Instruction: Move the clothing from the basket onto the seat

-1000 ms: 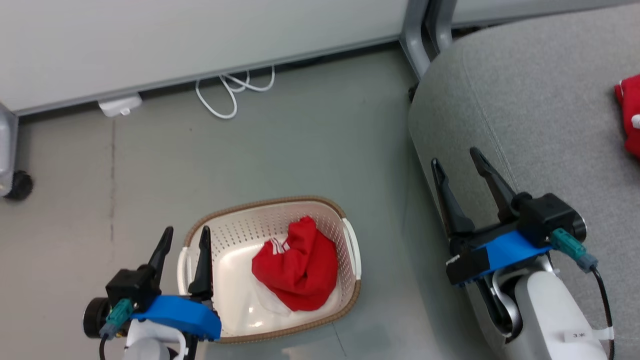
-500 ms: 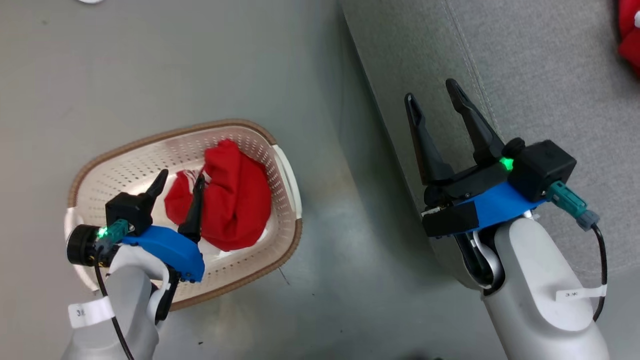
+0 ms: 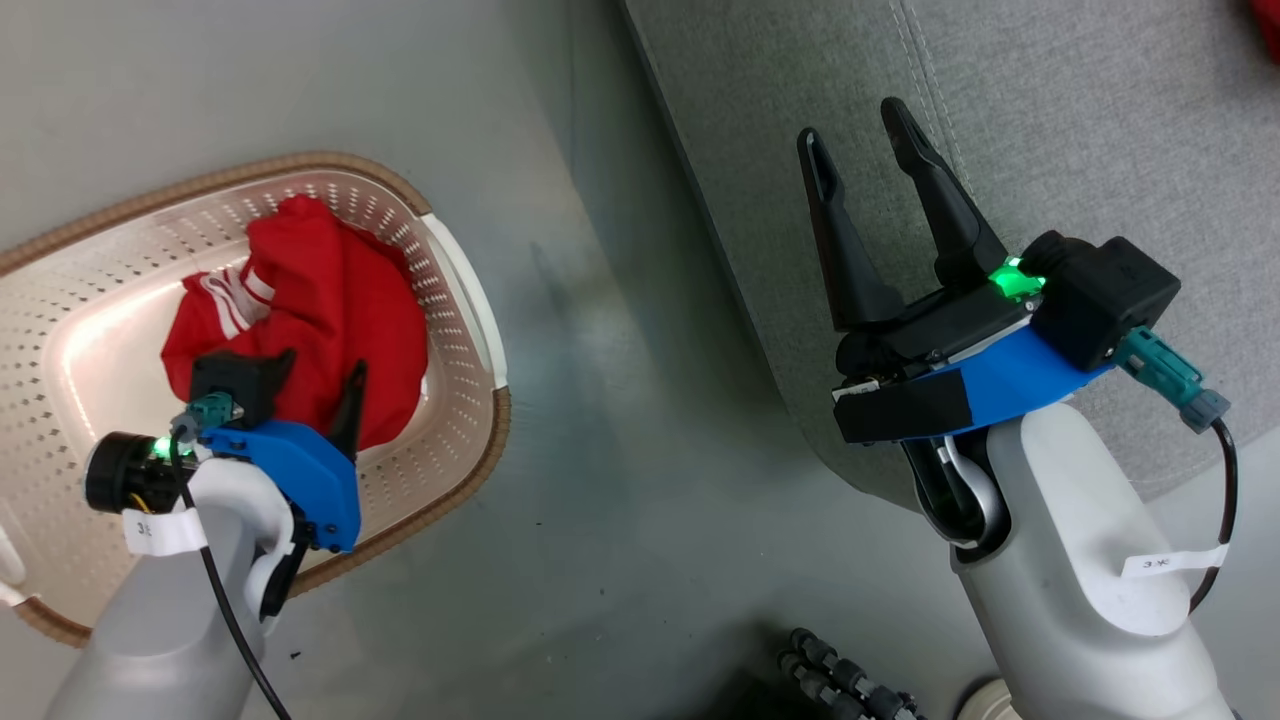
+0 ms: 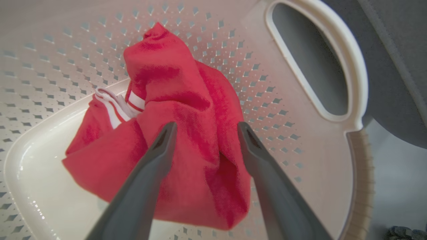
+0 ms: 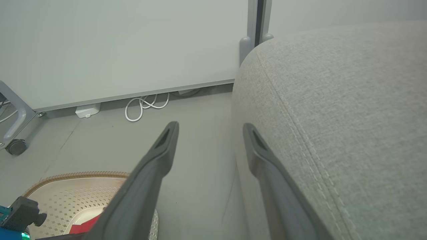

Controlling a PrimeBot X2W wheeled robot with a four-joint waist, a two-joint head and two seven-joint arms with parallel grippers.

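The basket (image 3: 455, 290) stands on the floor at the left, cream with a brown rim. In it lies the clothing (image 3: 320, 290), a crumpled bright red garment with white stripes. My left gripper (image 3: 315, 385) points down into the basket, open. In the left wrist view its fingers (image 4: 160, 156) straddle a raised fold of the clothing (image 4: 186, 106) without closing. My right gripper (image 3: 860, 140) is open and holds nothing, over the rounded edge of the grey seat (image 3: 1080, 120). A sliver of red cloth (image 3: 1268, 12) lies on the seat at the top right corner.
The right wrist view shows a pale wall panel, a coiled white cable (image 5: 143, 106) at its foot and a caster (image 5: 15, 146) at the left. A black ribbed hose (image 3: 840, 670) lies on the grey floor between my arms.
The head camera has tilted down and shifted. My left gripper has come from the basket's rim down onto the red garment. The right gripper stays open over the seat's edge.
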